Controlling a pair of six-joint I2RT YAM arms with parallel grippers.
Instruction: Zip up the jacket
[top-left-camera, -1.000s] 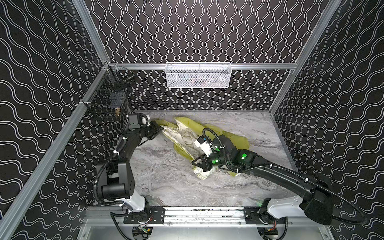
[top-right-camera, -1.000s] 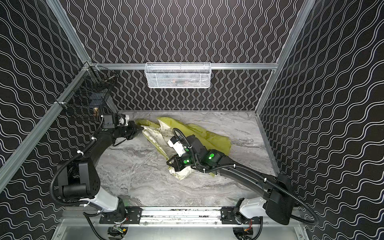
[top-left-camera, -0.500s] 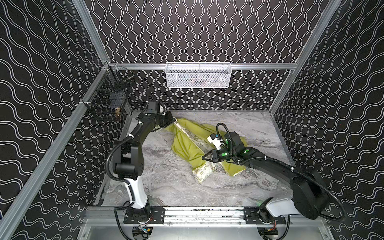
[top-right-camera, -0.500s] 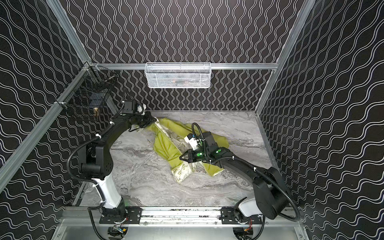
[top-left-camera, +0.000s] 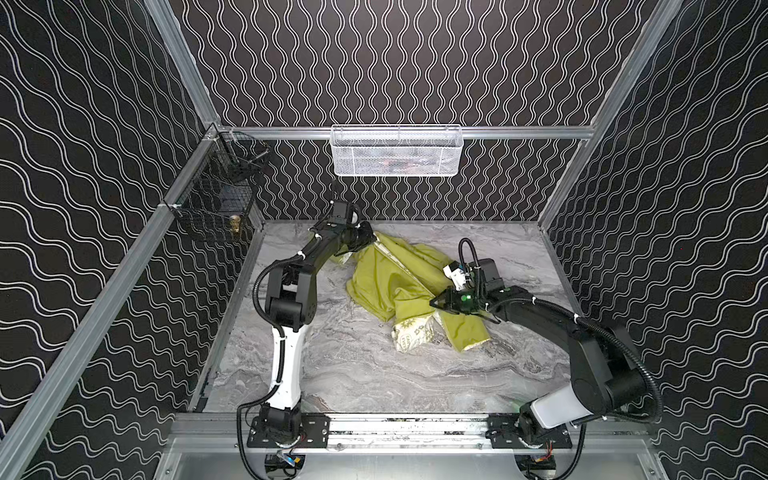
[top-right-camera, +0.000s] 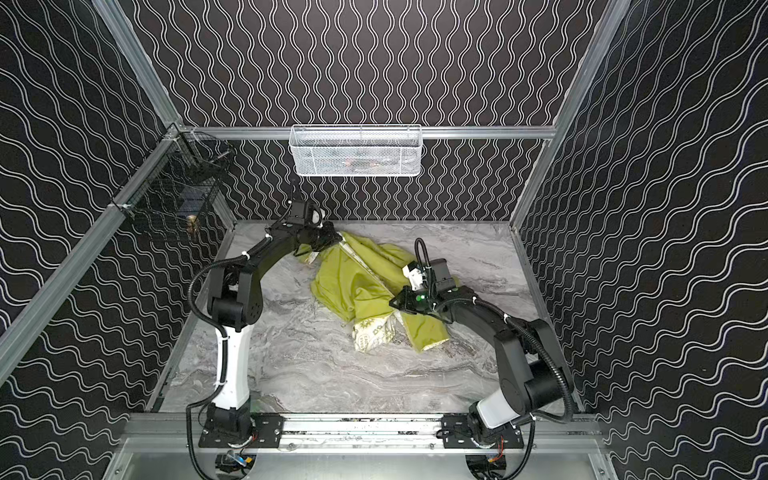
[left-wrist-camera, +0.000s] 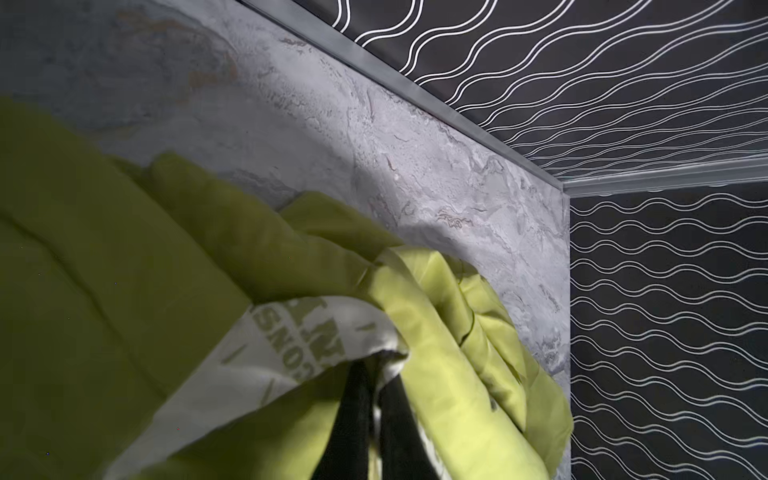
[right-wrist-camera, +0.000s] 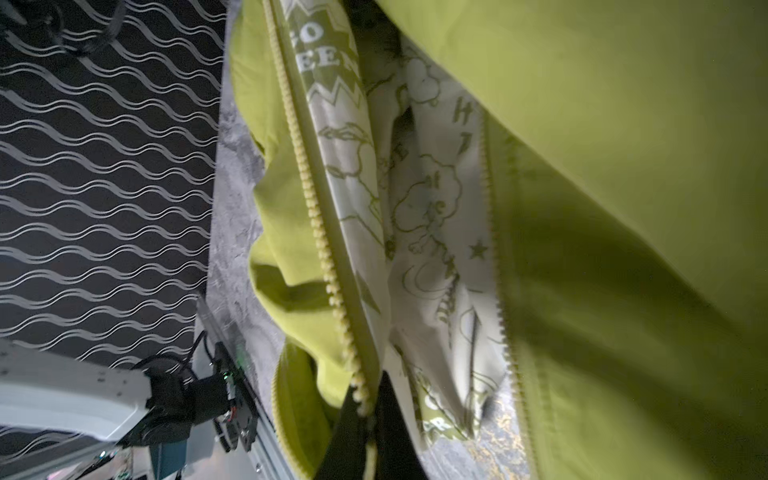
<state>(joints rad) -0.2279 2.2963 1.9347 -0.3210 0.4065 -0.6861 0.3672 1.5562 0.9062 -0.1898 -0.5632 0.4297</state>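
Nearest the front rail, the right gripper (top-left-camera: 434, 302) had swung out to the right and away from the middle of the table (top-left-camera: 353, 365) within the last second. In its wrist view the jaws stood almost closed, with the toothed zipper edge (right-wrist-camera: 320, 232) running straight into the narrow gap between them. It looked pinched there, though how firm the pinch was could not be told.

The jacket (top-left-camera: 384, 282) had gone with the move. A second before it had been crumpled across the middle of the table, with much pale lining showing. It still lay about the middle, reaching to the back left, turned mostly green side up and spread broadly, with its zipper edge drawn taut between the two grippers. Only a patch of cream lining (top-left-camera: 409, 334) showed at its near end.

In the right wrist view the second tooth row (right-wrist-camera: 498, 249) ran well apart from the first, with lining between them, so the zipper looked open and zipping seemingly had not begun. The sweep read as straightening the front edge.

Farthest back, the left gripper (top-left-camera: 371, 240) had reached from the left side to the rear wall. Its jaws were nearly shut, and a fold of jacket and lining lay over and between the tips.
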